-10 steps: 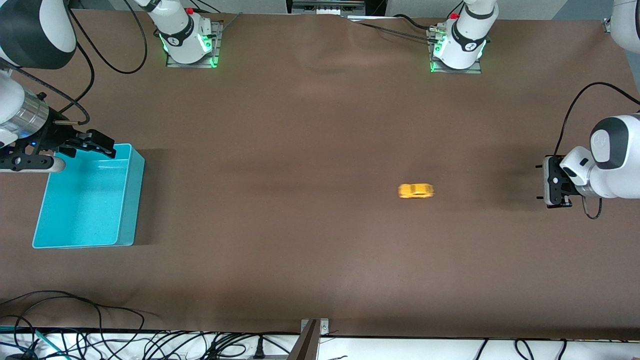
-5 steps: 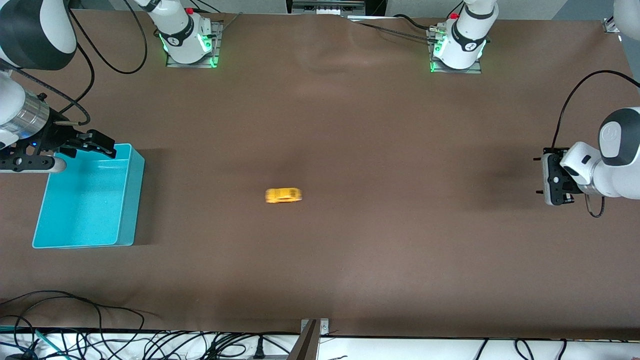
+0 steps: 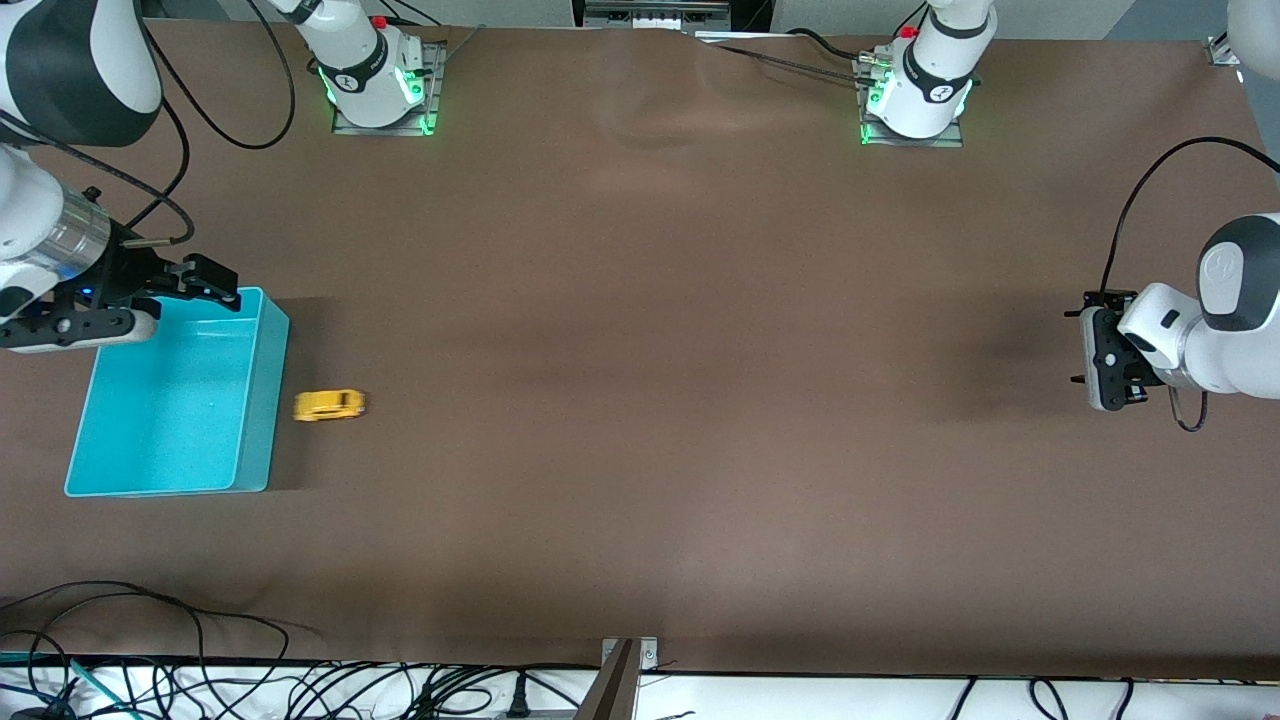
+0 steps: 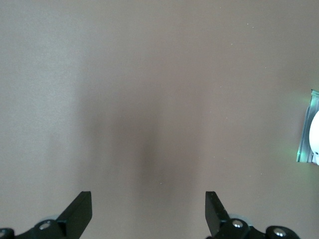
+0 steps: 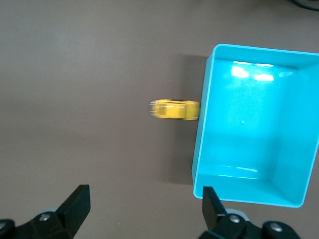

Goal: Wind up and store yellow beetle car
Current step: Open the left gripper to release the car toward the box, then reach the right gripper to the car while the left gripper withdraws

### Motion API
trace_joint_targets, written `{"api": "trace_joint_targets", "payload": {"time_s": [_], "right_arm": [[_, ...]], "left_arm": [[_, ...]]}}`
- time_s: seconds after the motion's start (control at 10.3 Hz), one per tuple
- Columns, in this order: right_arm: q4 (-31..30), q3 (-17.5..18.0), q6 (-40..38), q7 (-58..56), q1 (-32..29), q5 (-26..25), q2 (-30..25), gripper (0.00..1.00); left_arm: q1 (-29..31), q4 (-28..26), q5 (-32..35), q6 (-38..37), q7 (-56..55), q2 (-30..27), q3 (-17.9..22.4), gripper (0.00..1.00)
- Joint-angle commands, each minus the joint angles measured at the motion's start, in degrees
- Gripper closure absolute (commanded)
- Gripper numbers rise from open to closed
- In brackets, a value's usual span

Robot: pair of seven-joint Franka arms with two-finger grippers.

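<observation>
Both pincers hang released with nothing between their fingers. Left pincer (image 3: 1100, 350) is up over bare counter (image 3: 640, 400) at the left arm's end, at about three o'clock in the front view; its wrist view shows two dark fingertips (image 4: 79, 214) spread wide with only brown surface under them, touching nothing. Right pincer (image 3: 205, 282) is at about nine o'clock in the front view, over the rim of the turquoise bin (image 3: 255, 400) at the edge of it that lies farthest from the front camera; its fingers (image 5: 75, 204) are likewise wide apart and hold nothing (the wrist view looks straight down past them onto the bin and the counter).

Largest of the things is the brown counter, which carries everything. Next is the turquoise bin, an open rectangular tub standing at the right arm's end of the counter; nothing can be seen lying in it.

Smallest is the yellow beetle car (image 3: 330, 404), on the counter outside the bin, on the side of the bin that faces the left arm's end. In the front view it lies just beside the bin's wall; in the right wrist view the yellow beetle car (image 5: 174, 109) shows with one end right at the wall (whether it actually touches cannot be told, since the car is blurred). Neither pincer is near it.
</observation>
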Motion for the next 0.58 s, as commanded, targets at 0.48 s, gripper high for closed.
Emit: {"api": "trace_joint_targets", "payload": {"time_s": [0.48], "right_arm": [[-0.65, -0.03, 6.04, -35.64, -0.17, 0.14, 6.31, 0.0]], "left_arm": [[0.11, 7.77, -1.12, -14.56, -32.99, -7.72, -9.47, 0.0]]}}
